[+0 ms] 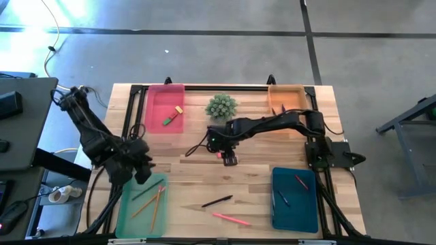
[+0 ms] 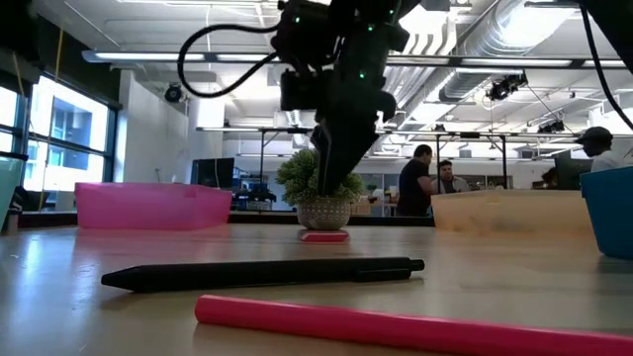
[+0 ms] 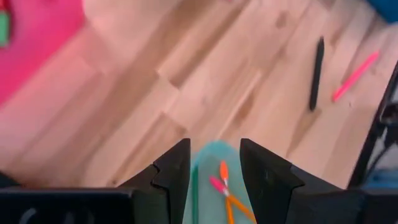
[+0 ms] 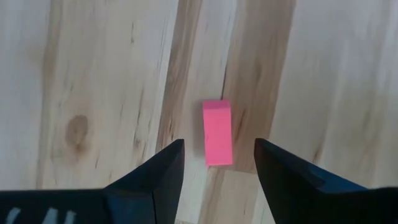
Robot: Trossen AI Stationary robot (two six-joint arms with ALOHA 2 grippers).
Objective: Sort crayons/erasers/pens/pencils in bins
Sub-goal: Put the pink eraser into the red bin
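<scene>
A pink eraser (image 4: 217,132) lies flat on the wood near the table's middle (image 1: 219,155). My right gripper (image 4: 217,154) hangs open a little above it (image 2: 331,173), pointing down, one finger on either side and touching nothing. My left gripper (image 3: 214,168) is open over the light green bin (image 1: 139,211), which holds several pencils (image 1: 155,204). A black pen (image 1: 218,201) and a pink pencil (image 1: 230,218) lie flat on the table near the front edge. The pink bin (image 1: 158,95) holds a green eraser (image 1: 167,121) and a yellowish one (image 1: 178,109). The teal-blue bin (image 1: 294,211) holds two crayons (image 1: 300,181).
An orange bin (image 1: 286,99) stands at the far right. A small potted plant (image 1: 221,107) stands between the pink and orange bins, just beyond the eraser. Bare wood lies between the eraser and the pen. People show in the room beyond the table (image 2: 420,178).
</scene>
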